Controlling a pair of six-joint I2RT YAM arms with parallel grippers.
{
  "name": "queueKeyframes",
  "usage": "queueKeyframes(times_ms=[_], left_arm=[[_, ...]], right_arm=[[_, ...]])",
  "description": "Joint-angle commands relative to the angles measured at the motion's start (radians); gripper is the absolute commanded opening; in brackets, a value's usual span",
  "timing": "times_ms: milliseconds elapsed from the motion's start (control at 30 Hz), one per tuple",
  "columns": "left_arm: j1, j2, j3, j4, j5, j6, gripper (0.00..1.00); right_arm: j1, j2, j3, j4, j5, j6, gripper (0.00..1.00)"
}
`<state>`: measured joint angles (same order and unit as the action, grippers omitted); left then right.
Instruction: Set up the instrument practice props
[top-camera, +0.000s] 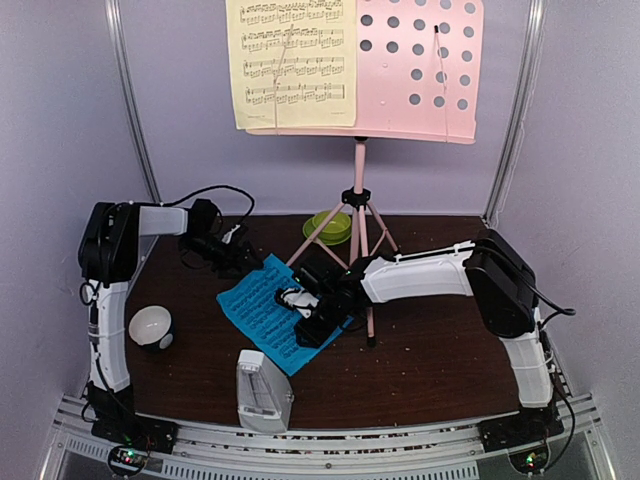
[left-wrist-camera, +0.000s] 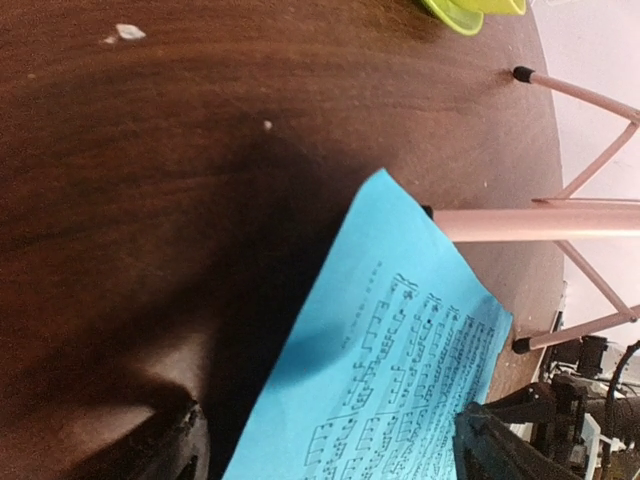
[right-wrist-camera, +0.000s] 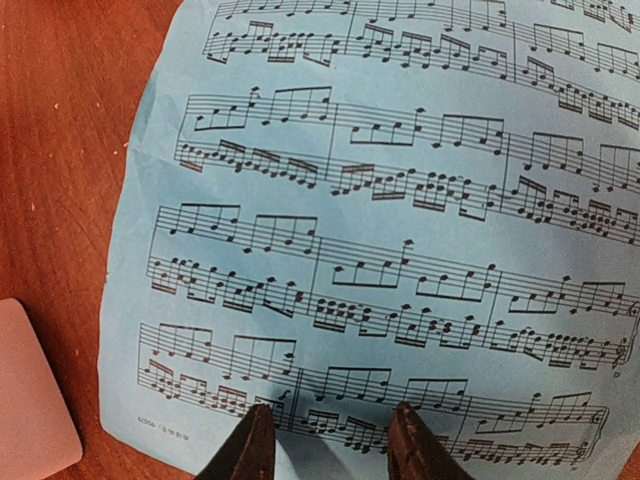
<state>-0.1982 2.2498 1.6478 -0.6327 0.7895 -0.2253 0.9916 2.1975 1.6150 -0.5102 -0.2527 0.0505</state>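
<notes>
Brown table (top-camera: 430, 350): I see the blue page (top-camera: 250, 305) running 10-to-4. The right gripper (right-wrist-camera: 332, 415), half-open and empty, hovers over it, nearer; the left gripper (left-wrist-camera: 330, 440) is wide and empty.

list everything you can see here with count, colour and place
music stand: 1, pink, back centre of table
yellow page: 1, yellow, on stand's panel
blue page: 1, blue, on table before stand
metronome: 1, white-grey, table's near edge
green bowl: 1, green, on saucer behind stand
small bowl: 1, white and black, table's left side
table: 1, dark brown, under everything
left tool: 1, black, open, at blue page's edge
right tool: 1, black, open, over blue page
</notes>
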Motion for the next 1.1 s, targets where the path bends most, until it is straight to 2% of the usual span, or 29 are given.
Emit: queueKeyframes(times_ms=[0,300,433,500,733,967,1067], left_arm=[[-0.031,0.021,-0.004,-0.043,0.071,0.059,0.85],[-0.039,-0.068,-0.079,0.095,0.147,0.037,0.69],[-0.038,-0.120,-0.113,0.148,0.157,0.015,0.48],[-0.040,-0.142,-0.125,0.162,0.156,0.009,0.41],[-0.039,-0.195,-0.181,0.263,0.180,-0.035,0.41],[-0.039,-0.206,-0.205,0.331,0.217,-0.075,0.34],[-0.040,-0.190,-0.213,0.324,0.202,-0.070,0.37]], right_arm=[[-0.001,0.038,-0.023,-0.087,0.024,0.000,0.40],[-0.002,0.032,-0.028,-0.087,0.033,0.000,0.40],[-0.003,0.029,-0.027,-0.080,0.035,0.004,0.40],[-0.003,0.027,-0.028,-0.077,0.035,0.008,0.40],[-0.003,0.019,-0.030,-0.077,0.039,0.008,0.40],[-0.005,0.009,-0.033,-0.079,0.044,0.004,0.40],[-0.005,0.004,-0.033,-0.081,0.044,0.003,0.40]])
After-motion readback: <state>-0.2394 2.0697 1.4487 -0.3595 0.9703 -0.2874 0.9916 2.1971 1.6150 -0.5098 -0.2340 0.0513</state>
